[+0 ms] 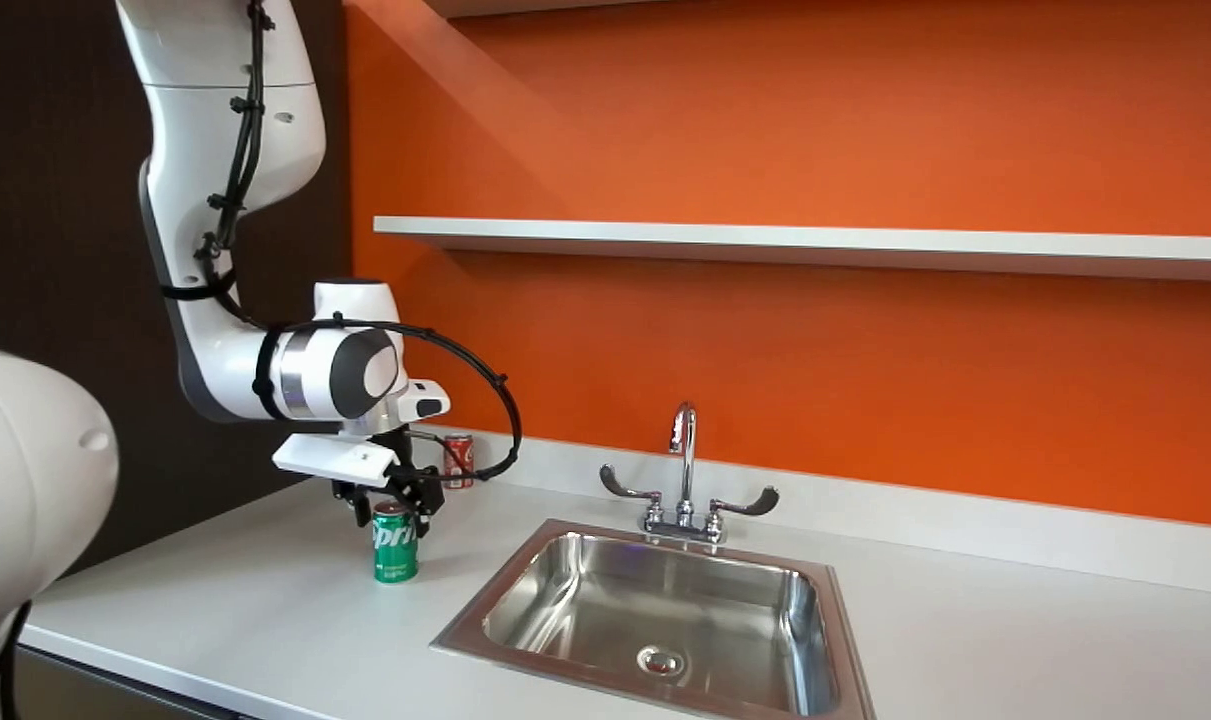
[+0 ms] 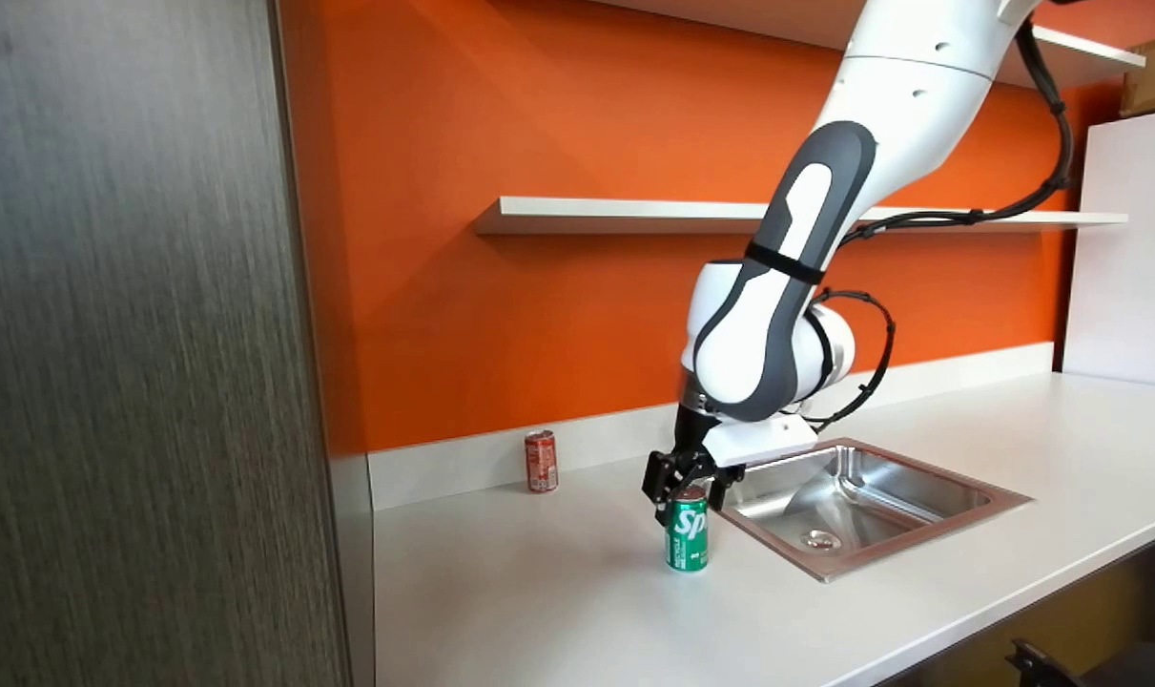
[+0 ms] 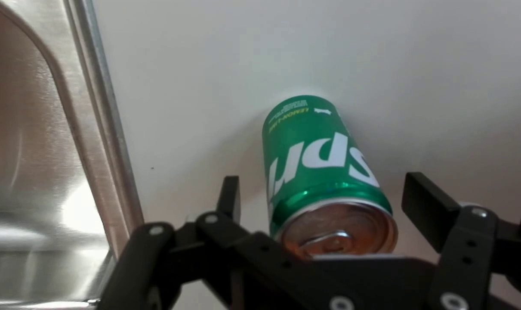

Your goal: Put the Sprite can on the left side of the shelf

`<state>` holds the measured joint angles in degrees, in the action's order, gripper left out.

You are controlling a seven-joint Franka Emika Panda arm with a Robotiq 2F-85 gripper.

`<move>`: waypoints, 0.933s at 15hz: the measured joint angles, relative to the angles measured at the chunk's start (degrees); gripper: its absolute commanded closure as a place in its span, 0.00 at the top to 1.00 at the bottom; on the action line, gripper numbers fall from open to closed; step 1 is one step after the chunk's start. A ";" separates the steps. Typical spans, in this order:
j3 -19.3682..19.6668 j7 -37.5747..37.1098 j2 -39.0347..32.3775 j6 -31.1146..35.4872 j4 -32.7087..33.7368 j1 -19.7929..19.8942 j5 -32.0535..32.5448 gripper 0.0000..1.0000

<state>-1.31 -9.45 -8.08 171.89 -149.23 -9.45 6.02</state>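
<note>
Orange wall [image 1: 865, 400] fills our background, with a dark panel [image 2: 138, 334] closing it off at one end. Below it we have the white tabletop [image 1: 255, 630], which carries what we need to lift. Along the wall runs the shelf [image 1: 765, 236], our goal; we take its left side to be the end nearer the dark panel, and the placing there is not yet done. Our arm [image 1: 215, 360] bends down toward the tabletop, its lower end well below shelf height. Set into the surface is the steel sink [image 1: 665, 575], which this job does not seem to need. At the arm's end the pincer [image 3: 327, 202] is spread, and in the wrist view we can make out a gap on each side of its target, so we judge nothing gripped. That target, the Sprite can [image 2: 687, 549], stands upright on the tabletop near the sink, its top between the two tips. By our reckoning the reach and lining-up are done, or nearly; we have left to close on it, raise it past the shelf's edge, set it down at the left end and let go.
</note>
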 measured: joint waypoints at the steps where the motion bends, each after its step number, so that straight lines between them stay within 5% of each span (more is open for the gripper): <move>1: 0.04 -0.04 -0.14 0.00 0.11 -0.16 0.04 0.56; 4: 0.21 -0.07 -0.59 0.07 0.54 -0.63 0.05 0.38; 14: 2.45 -0.87 -0.77 0.02 1.34 -1.39 1.04 0.38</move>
<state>1.15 -10.32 -8.85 171.91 -147.88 -10.84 7.06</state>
